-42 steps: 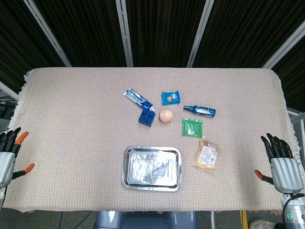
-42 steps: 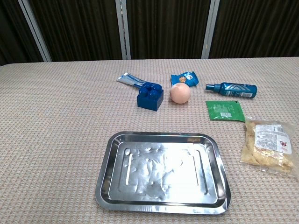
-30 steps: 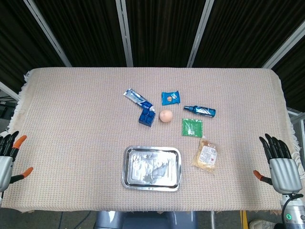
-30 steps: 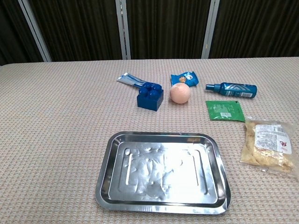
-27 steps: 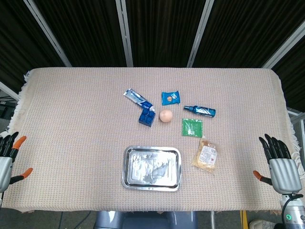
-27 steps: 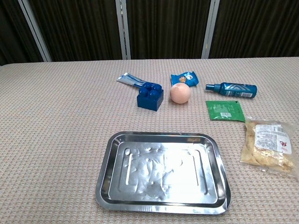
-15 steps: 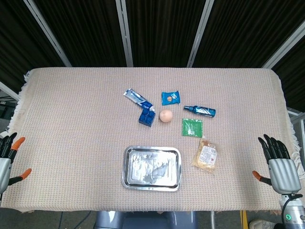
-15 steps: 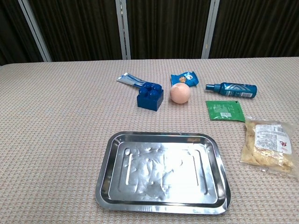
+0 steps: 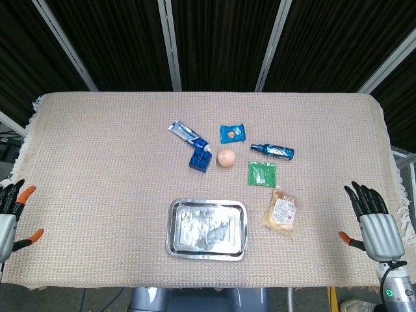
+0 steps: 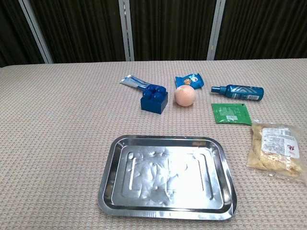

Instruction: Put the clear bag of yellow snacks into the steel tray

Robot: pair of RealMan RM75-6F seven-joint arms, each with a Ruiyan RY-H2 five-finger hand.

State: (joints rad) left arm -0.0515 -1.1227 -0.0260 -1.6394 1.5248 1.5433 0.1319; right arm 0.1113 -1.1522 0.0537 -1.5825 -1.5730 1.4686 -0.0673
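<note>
The clear bag of yellow snacks (image 9: 281, 213) (image 10: 277, 150) lies flat on the cloth, just right of the empty steel tray (image 9: 208, 229) (image 10: 168, 177). My right hand (image 9: 371, 224) hovers at the table's right edge with fingers spread, holding nothing, well to the right of the bag. At the far left edge my left hand (image 9: 10, 214) is also spread and empty, far from the tray. Neither hand shows in the chest view.
Behind the tray lie a blue toy brick (image 9: 200, 158), a peach-coloured ball (image 9: 225, 158), a blue tube (image 9: 187, 134), a small blue snack packet (image 9: 232, 134), a blue spray bottle (image 9: 273, 151) and a green sachet (image 9: 262, 173) close behind the bag.
My right hand has drifted slightly left, toward the table. My left hand has shifted a little at the left edge. Objects have not moved.
</note>
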